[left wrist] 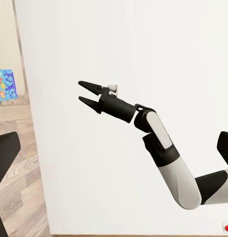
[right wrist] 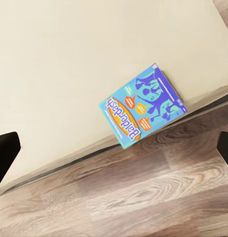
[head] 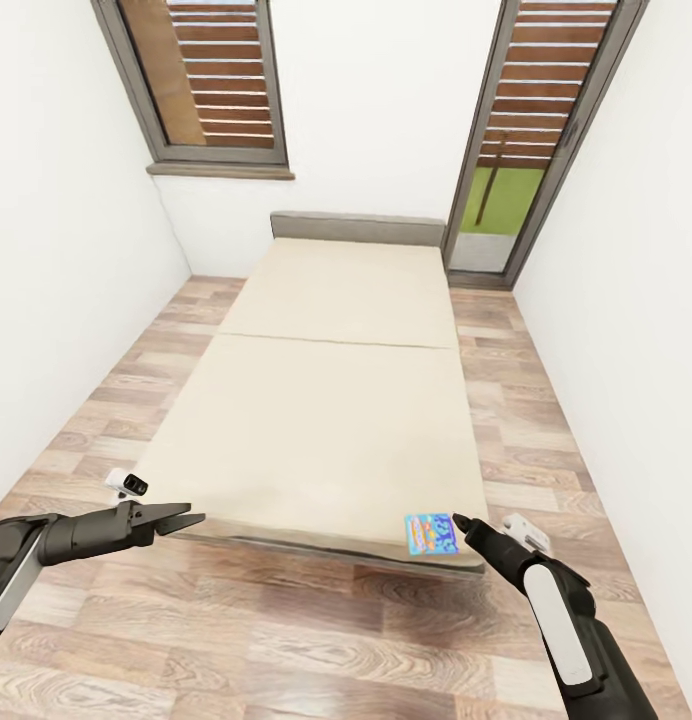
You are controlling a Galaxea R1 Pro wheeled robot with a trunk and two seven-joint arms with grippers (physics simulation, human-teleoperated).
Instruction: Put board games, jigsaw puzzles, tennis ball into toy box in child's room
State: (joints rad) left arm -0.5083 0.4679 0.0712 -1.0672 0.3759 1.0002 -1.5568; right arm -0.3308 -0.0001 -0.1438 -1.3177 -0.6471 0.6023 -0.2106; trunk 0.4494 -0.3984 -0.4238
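A blue-and-orange board game (head: 431,533) lies flat on the near right corner of the bed (head: 336,400), close to the mattress edge. My right gripper (head: 461,523) hovers open just right of it, a little above the corner. In the right wrist view the box (right wrist: 142,106) reads "Balderdash" and lies between the widely spread fingers (right wrist: 4,155). My left gripper (head: 194,519) is open over the bed's near left corner, holding nothing. The left wrist view looks across at the right gripper (left wrist: 83,92) and the game (left wrist: 5,85). The table, toy box, jigsaw puzzles and tennis ball are out of view.
White walls (head: 66,250) close in on both sides, leaving a strip of wood-plank floor (head: 546,420) along each side of the bed. A grey headboard (head: 356,228) stands at the far end, between a window (head: 211,80) and a tall glass door (head: 516,150).
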